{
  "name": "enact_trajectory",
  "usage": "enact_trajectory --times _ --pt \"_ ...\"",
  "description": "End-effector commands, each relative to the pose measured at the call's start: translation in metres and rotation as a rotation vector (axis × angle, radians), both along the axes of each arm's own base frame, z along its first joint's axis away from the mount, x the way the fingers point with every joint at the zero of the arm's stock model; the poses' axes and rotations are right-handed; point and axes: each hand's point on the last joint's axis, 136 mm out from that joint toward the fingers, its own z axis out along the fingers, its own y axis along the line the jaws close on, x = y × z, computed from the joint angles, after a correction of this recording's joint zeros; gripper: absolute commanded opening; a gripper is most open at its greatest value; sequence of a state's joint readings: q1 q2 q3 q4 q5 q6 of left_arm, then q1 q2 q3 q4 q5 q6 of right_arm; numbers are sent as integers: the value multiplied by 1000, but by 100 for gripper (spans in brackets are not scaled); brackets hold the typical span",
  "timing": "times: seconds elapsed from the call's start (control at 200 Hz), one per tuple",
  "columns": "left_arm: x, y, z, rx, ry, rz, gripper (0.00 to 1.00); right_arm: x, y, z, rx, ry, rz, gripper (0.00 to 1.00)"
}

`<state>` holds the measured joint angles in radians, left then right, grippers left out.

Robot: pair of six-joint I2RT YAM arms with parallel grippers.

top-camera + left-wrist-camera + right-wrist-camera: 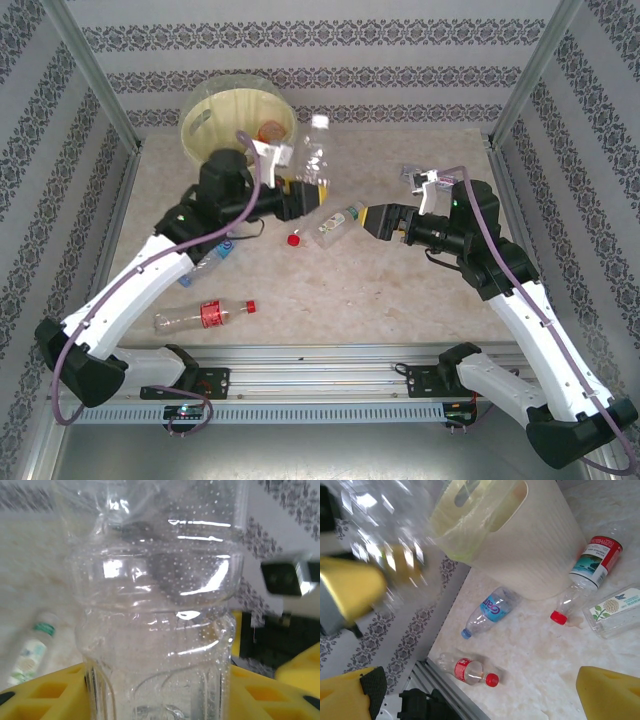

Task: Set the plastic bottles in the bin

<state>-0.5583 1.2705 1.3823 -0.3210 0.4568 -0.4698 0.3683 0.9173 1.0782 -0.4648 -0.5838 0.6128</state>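
Clear bottle (155, 645) sits clamped between the left jaws; right jaws stand wide apart, empty.

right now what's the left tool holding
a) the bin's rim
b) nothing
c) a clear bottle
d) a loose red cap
c: the left tool is closed on the clear bottle, whose body sits upright between the yellow fingers in the left wrist view.
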Motion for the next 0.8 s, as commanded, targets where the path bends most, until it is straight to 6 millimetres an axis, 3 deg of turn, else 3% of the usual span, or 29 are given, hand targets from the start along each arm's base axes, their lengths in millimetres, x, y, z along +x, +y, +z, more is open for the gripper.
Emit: enact_trajectory --times 0.0,0.135,0.37,0.58,0.794 --pt "22 37 2 151 -3 134 55 0 -6 5 -32 -34 -15 97" --pt "51 74 19 235 -14 298 56 -1 -12 3 -52 -34 -43 96" --pt "98 123 28 306 17 528 56 4 -25 -8 -130 -1 -109 95" --pt "132 148 -3 338 129 621 56 7 -32 -17 -163 26 -150 95" --pt "154 162 -31 339 222 640 58 9 -35 -28 -183 60 -167 95"
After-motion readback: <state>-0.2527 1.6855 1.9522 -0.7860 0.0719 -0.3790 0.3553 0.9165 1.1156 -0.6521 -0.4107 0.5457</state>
